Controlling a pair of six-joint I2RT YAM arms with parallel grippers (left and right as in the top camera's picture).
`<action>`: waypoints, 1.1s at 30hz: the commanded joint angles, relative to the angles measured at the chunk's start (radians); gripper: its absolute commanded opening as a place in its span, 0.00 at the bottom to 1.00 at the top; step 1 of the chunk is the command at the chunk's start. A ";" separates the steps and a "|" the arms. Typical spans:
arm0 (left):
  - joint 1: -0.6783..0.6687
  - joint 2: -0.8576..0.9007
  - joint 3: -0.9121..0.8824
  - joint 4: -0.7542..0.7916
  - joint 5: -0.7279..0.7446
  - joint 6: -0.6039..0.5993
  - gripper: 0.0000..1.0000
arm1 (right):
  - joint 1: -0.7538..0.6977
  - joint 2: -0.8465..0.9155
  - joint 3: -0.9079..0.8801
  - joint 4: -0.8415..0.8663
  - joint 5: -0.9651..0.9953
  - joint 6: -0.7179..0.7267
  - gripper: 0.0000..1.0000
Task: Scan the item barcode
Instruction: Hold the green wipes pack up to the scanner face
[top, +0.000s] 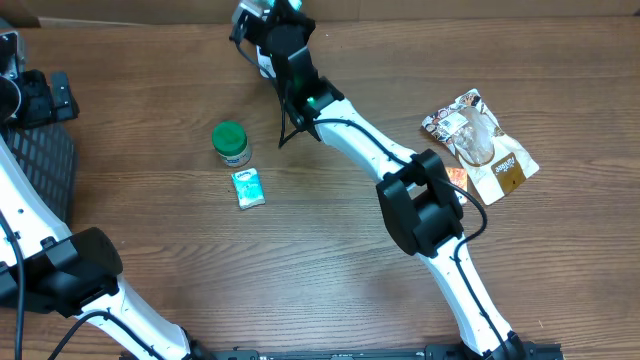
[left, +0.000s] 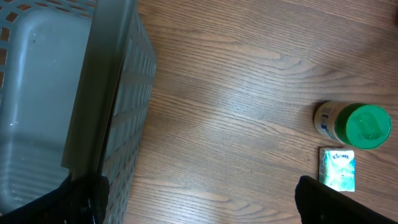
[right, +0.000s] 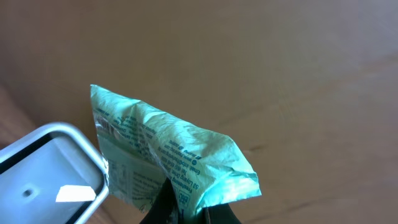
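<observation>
**Holding the green packet up to the scanner**

Starting close in, on the left side: waiting with the left pincer (left: 199, 196) spread wide and gripping nothing. Parked over the counter (left: 236, 93), just beside the grey basket (left: 127, 118). Probably kept there to stay out of the way.

Moving out to the middle of the counter: standing upright, a small bottle (top: 231, 143) with a green lid. Lying flat just beside it, a little blue-green packet (top: 247, 187). Off to the right and well apart, lying flat too, a crinkly snack bag (top: 480, 145). All left alone for now, likely waiting for a turn.

Reaching farthest of all, toward the back edge: the right pincer (right: 186, 214), pressed together on the bottom corner of a green packet (right: 168, 155). Held up in the air, off the counter, most likely to make turning it easy. Tilted, with small print facing the wrist camera. Sitting just beside the scanner (right: 50, 171), close to its dark window. Hard to say whether touching or not.

Cannot find the barcode: too crumpled and too small to read.

Looks like the middle of the scanning step, with the packet up and close. Next, probably a slow twist to bring the stripes round to face the window. Best to keep the pinch firm, to stop the thin wrap slipping or folding over the code.
</observation>
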 joint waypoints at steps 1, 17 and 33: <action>0.005 -0.024 0.019 0.002 0.000 0.021 1.00 | -0.013 0.027 0.018 0.061 -0.024 -0.103 0.04; 0.005 -0.024 0.019 0.002 0.000 0.021 1.00 | -0.018 0.043 0.018 0.083 -0.042 -0.383 0.04; 0.005 -0.024 0.019 0.002 0.000 0.021 0.99 | -0.019 0.034 0.018 0.083 -0.033 -0.385 0.04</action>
